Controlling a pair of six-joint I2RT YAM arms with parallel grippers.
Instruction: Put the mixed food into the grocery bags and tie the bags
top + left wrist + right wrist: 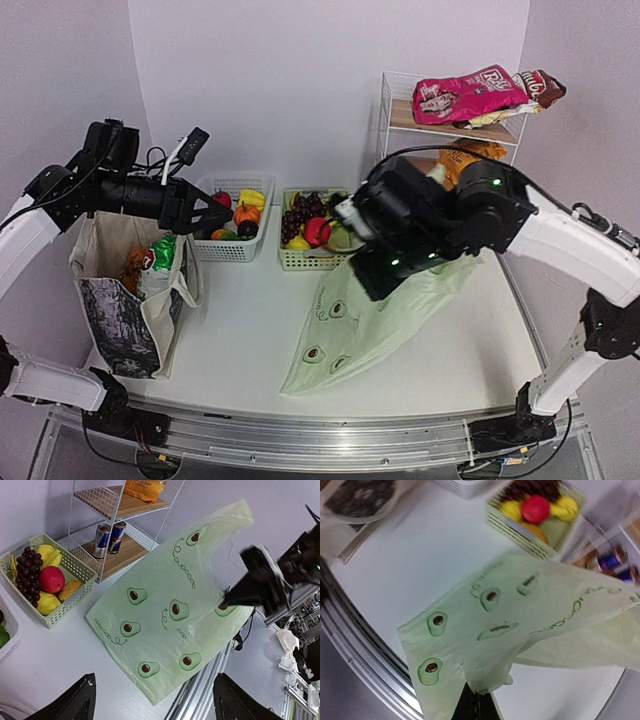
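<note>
Lift quickly the thin plastic bag [360,330], draped across the front right of the bench [250,330], by the fold pinched in the fully closed right jaws; swing the wide-open, empty left jaws over from above the tote [115,310] to spread the mouth; only then reach back to the fruit [318,232] in the green basket [300,265]

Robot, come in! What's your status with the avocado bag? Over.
Left gripper open, empty. Right gripper shut on avocado bag, one end lifted. Green basket close beside; nothing lies on the bag.
</note>
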